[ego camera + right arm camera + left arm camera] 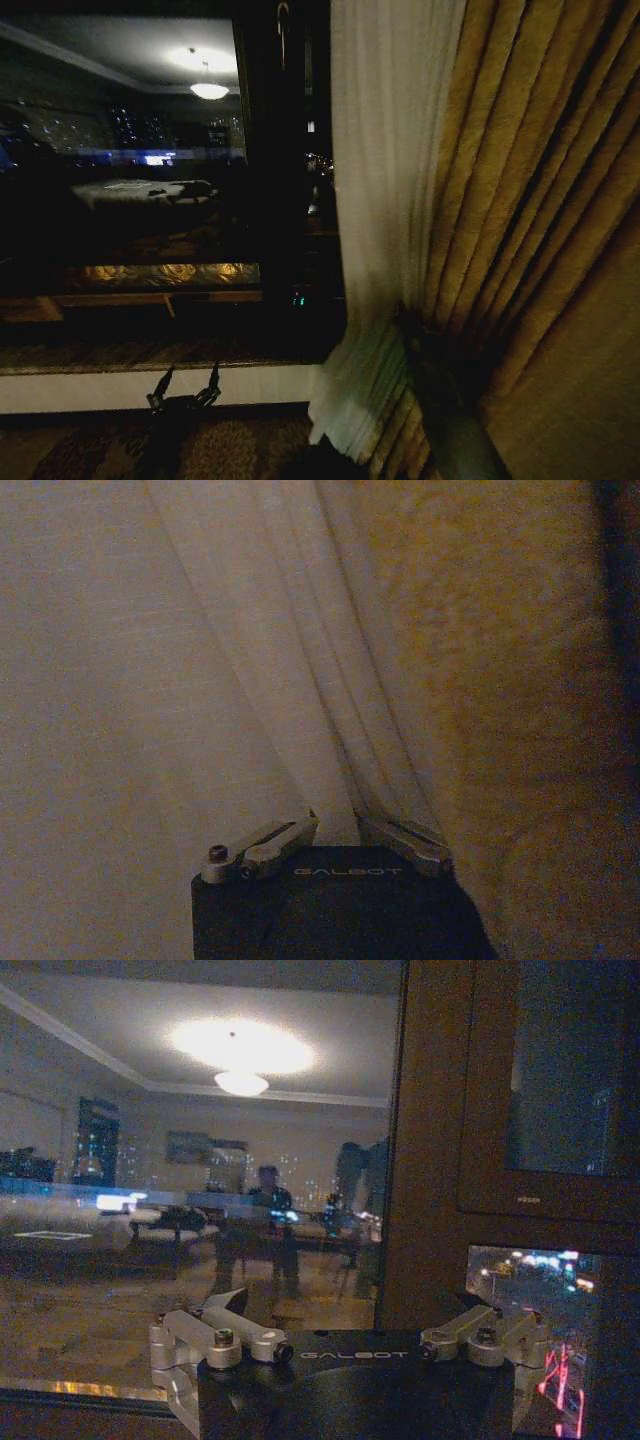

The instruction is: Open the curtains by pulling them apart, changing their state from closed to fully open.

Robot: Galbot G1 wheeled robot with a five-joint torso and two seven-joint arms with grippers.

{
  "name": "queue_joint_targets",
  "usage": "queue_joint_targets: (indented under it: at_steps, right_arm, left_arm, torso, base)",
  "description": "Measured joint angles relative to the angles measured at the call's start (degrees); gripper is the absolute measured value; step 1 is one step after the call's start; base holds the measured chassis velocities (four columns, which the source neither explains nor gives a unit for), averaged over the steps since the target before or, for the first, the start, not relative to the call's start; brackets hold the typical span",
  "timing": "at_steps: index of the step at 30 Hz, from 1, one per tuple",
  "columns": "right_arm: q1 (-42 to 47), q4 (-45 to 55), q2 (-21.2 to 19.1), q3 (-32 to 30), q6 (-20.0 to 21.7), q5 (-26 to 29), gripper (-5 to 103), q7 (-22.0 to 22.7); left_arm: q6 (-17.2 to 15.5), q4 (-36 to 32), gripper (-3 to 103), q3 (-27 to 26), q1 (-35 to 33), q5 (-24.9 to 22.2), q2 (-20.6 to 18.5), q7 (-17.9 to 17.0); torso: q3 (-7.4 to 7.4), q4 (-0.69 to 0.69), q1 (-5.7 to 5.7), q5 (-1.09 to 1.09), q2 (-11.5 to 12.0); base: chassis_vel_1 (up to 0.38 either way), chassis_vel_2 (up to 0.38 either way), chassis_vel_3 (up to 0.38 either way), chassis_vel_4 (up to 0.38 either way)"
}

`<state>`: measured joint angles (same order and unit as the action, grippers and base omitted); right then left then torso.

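— Where do we see the arms?

— Our right arm reaches forward into the fabric at the right of the window; the right gripper [335,825] has its jaws clamped on a gathered fold of the sheer curtain [385,200]. The left gripper [183,392] hangs low in front of the white sill [80,390], jaws apart and holding nothing.

— And the curtain itself?

— We see it bunched into a narrow band at the right side of the window, pressed against the golden drape [540,220], which hangs just beside it and partly over its lower end.

— What else is around?

— The dark window glass [130,200] lies uncovered, reflecting a ceiling lamp [209,90]. A brown window frame [430,1160] stands before the left gripper.
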<state>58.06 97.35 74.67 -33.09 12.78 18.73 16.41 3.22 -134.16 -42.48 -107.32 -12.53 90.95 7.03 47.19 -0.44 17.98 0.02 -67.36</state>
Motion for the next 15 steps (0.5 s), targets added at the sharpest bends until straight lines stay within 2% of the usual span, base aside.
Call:
queue_joint_targets:
  at_steps: [9, 12, 14, 15]
  right_arm:
    - [4.0, 3.4, 0.1, 0.5, 0.7, -0.5, -2, -0.4]
    - [7.9, 7.5, 0.4, 2.3, 1.9, -0.4, 14, -2.6]
    - [9.1, 8.6, 0.4, 2.9, 2.1, -0.5, 14, -3.3]
    - [10.5, 10.0, 0.5, 3.7, 2.5, -0.6, 19, -4.0]
  left_arm:
    - [0.6, 0.4, 100, 0.1, -0.3, -0.2, -0.4, 0.1]
    - [0.6, 0.4, 100, 0.3, 0.0, -0.2, -0.5, 0.1]
    - [0.6, 0.4, 100, 0.3, 0.2, -0.2, -0.5, 0.1]
    - [0.5, 0.4, 100, 0.3, 0.3, -0.2, -0.5, 0.1]
  torso:
    - [0.0, -0.01, 0.0, -0.01, 0.0]
    - [-0.01, 0.0, 0.0, -0.01, 0.0]
    - [0.0, -0.01, 0.0, -0.01, 0.0]
    - [0.0, -0.01, 0.0, 0.0, 0.0]
  base:
    - [0.0, 0.0, 0.0, 0.0]
    - [0.0, 0.0, 0.0, 0.0]
    - [0.0, 0.0, 0.0, 0.0]
    - [0.0, 0.0, 0.0, 0.0]
